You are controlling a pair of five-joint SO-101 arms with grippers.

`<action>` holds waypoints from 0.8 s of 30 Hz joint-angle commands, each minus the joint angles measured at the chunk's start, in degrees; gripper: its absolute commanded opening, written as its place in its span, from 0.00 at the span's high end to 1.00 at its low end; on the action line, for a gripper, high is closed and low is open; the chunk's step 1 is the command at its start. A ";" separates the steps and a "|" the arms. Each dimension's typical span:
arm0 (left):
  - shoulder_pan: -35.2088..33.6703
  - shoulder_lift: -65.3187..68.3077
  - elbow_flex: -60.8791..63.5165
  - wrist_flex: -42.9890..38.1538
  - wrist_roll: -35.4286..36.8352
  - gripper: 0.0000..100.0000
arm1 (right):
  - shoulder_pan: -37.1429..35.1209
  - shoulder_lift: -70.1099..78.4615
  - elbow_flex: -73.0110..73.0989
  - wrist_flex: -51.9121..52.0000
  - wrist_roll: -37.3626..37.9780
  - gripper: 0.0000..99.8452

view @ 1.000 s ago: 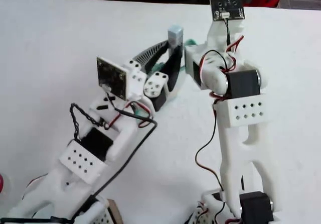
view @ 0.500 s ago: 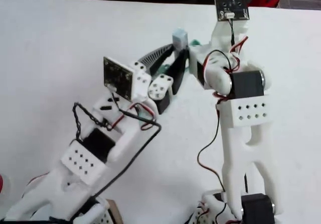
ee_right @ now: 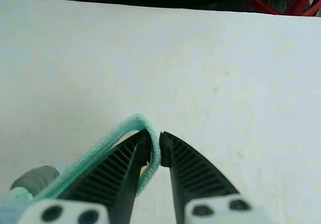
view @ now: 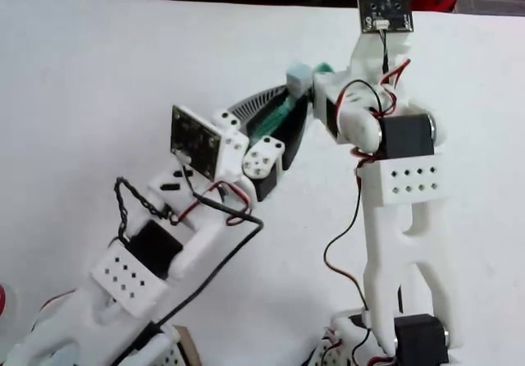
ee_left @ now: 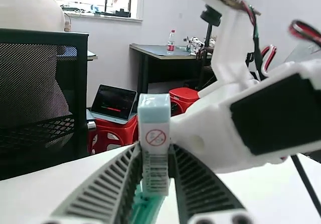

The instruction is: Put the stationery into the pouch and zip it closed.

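capped stick (ee_left: 154,133) pinched by left gripper (ee_left: 155,152) just above pouch (view: 269,118), 12 o'clock of table (view: 98,70) centre | pouch edge (ee_right: 100,151) clamped by right gripper (ee_right: 154,139) | risk: mouth may be missed if edge is let slip

Left arm (view: 156,243): slanted toward right arm (view: 402,218); left tool (ee_left: 154,156) clamped on capped stick (ee_left: 153,133). Right arm: extended straight ahead, wrist bent down; right tool (ee_right: 154,138) pinching pouch edge, apparently beside left tool.

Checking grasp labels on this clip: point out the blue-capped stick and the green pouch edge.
blue-capped stick (ee_left: 153,143), left wrist view, on its white label.
green pouch edge, right wrist view, on the bend of the loop.
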 commanded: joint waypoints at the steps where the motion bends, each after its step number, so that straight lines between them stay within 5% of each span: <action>1: 1.10 1.63 -1.05 -1.76 -0.35 0.98 | 0.40 0.31 0.26 -0.04 0.18 0.98; 9: -6.55 15.52 -7.56 -4.92 0.00 0.98 | 0.48 0.22 0.26 0.13 0.18 0.98; 18: -6.73 13.76 -5.63 -4.84 -0.09 0.96 | 0.48 0.22 0.26 -0.04 0.18 0.98; 24: -4.09 1.80 -4.22 8.18 0.09 0.82 | 0.48 0.31 0.26 -0.13 0.18 0.98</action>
